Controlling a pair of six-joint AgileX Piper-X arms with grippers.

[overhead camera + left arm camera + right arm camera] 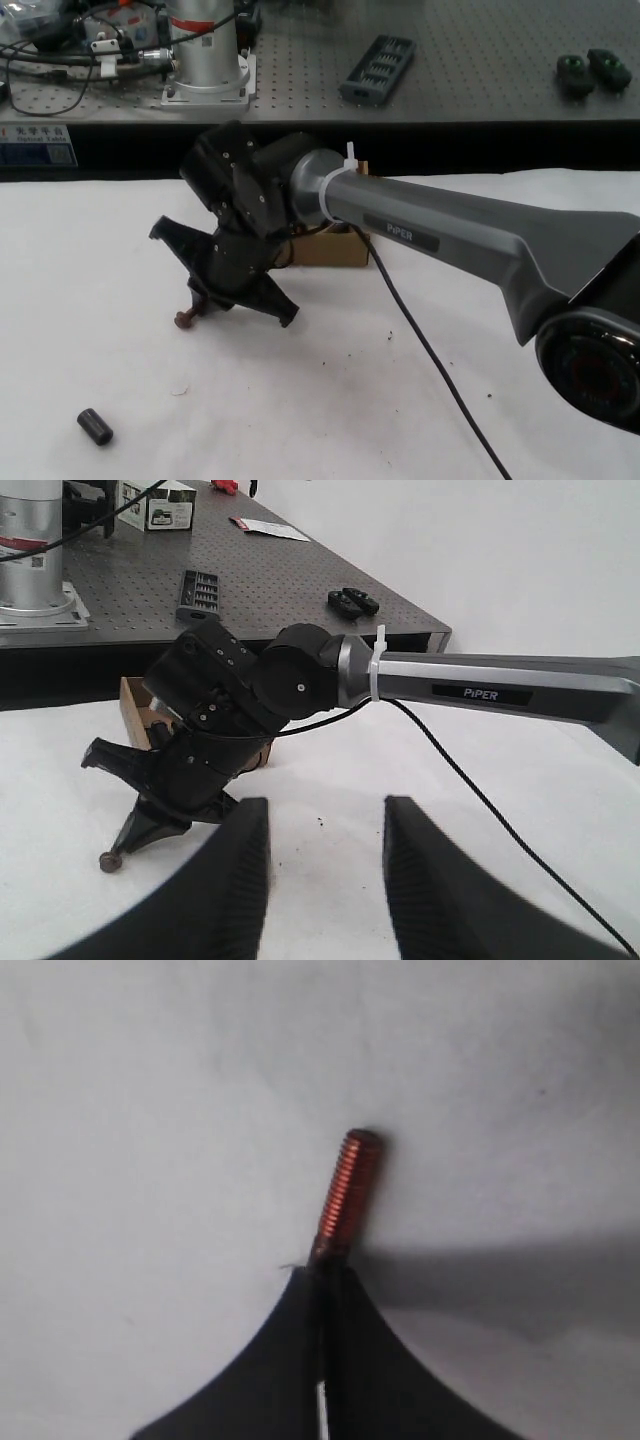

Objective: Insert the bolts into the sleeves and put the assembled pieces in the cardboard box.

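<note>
Right gripper [203, 303] is closed on a bolt [186, 319], its arm stretching in across the high view from 3 o'clock. In the right wrist view the two dark fingers [285, 1360] are pressed together around one end of the copper-coloured bolt [346, 1192], and the threaded shaft sticks out past the tips. In the left wrist view that gripper [128, 838] tilts down with the bolt's free end [107, 859] low over the white-covered table [100, 250]; whether it touches the surface cannot be told.

Left gripper [325, 810] stands wide, its two dark pads [235, 880] well apart with bare table between them and nothing held.

A dark sleeve [95, 426] lies on its side on the table, at about 7 o'clock from the right gripper and well apart from it. The cardboard box [335, 248] sits at about 2 o'clock from the gripper, partly hidden behind the arm's wrist; one corner [133, 702] shows in the left wrist view.

A black cable [420, 335] trails from the arm over the table. Beyond, at 12 o'clock, a perforated bench carries a metal post [205, 50] and a black tray [378, 68].
</note>
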